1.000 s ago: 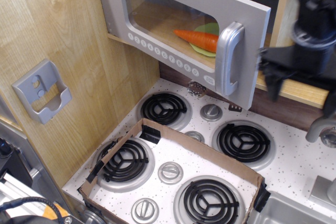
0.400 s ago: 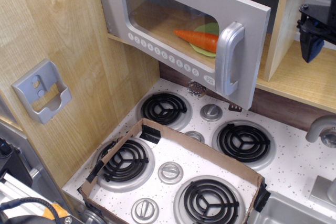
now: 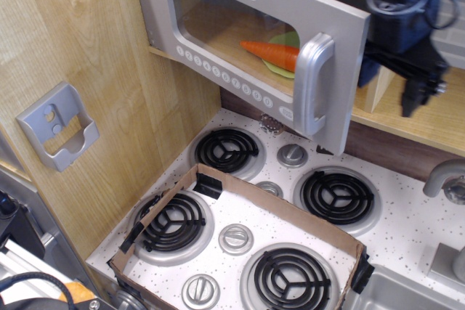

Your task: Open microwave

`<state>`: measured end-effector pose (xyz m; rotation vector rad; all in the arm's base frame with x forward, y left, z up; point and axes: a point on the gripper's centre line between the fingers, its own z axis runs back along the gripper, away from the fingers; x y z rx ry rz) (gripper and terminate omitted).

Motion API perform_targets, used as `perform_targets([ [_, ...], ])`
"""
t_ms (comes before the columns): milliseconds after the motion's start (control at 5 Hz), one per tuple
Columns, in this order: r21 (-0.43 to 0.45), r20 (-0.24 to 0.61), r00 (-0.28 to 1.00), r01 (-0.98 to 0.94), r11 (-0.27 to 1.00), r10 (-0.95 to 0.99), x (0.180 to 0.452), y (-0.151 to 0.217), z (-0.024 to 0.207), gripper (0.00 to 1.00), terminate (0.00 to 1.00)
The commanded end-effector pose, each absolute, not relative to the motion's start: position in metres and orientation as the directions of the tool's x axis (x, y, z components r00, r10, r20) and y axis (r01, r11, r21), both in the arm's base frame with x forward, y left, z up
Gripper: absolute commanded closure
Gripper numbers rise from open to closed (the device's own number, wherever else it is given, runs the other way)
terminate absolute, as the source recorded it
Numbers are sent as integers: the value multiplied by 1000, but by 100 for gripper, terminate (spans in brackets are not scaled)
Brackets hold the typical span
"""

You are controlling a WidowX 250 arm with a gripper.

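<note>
The grey toy microwave [image 3: 218,5] sits at the top. Its windowed door [image 3: 341,41] stands partly ajar, swung toward me, with the silver vertical handle [image 3: 314,81] on its right side. Through the window I see an orange carrot [image 3: 270,51] on a green plate [image 3: 285,40]. My gripper [image 3: 392,83] hangs just right of the door's free edge, behind it. It is open and holds nothing. Its left finger is partly hidden by the door edge, and the right finger [image 3: 416,96] is over the wooden shelf.
Below is a white speckled stove top [image 3: 414,223] with black coil burners [image 3: 340,197] and round silver knobs [image 3: 292,155]. A cardboard frame [image 3: 240,192] lies on it. A grey holder [image 3: 59,127] is on the left wooden wall. A wooden shelf [image 3: 429,117] and a faucet [image 3: 445,178] are at the right.
The gripper moved up and away to the far right, then came back left to the door's free edge. The door has shifted slightly left.
</note>
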<state>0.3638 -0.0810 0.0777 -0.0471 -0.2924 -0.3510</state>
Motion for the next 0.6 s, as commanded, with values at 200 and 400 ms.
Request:
perform_targets([
  [200,-32,333,941,74,997,-59,294,-38,81,0,0],
  [400,-23,336,941,46,999,-36,279,-21,77,0,100],
])
